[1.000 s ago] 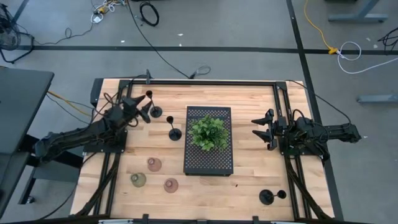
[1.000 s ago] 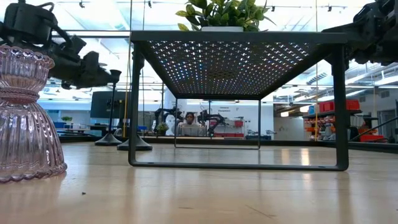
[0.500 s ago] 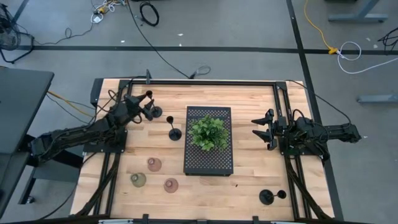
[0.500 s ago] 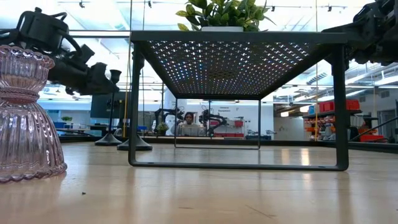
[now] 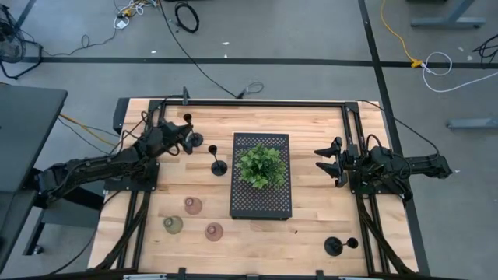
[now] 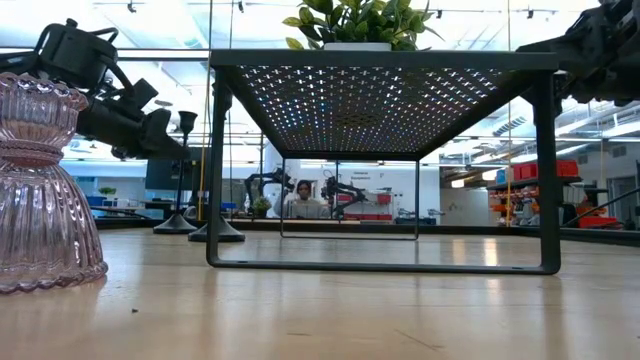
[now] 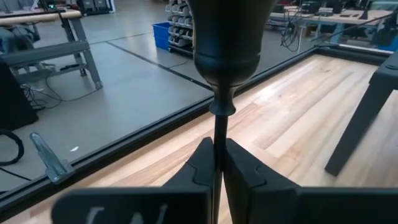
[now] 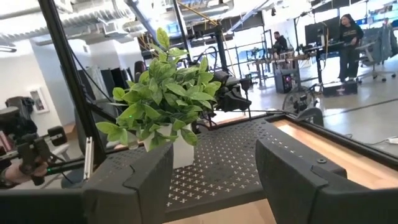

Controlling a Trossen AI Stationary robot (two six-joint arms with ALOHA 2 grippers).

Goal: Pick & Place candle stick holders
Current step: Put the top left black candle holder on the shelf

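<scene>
Left end effector (image 7: pixel 217 163) clamped shut on thin stem of black candle stick holder (image 7: pixel 225 50), its cup just above the fingers, right end effector (image 5: pixel 327 162) open, empty, facing plant (image 8: pixel 163 93).

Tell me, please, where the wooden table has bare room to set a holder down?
The light wooden table is bare between the black perforated tray and the lone black stemmed holder, and along the far edge behind the tray. The near-left trio of squat holders and the left tool's far-left corner are crowded.

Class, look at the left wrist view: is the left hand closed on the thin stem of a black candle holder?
Yes. The left hand has its fingers pressed against the thin stem of the black candle holder.
</scene>
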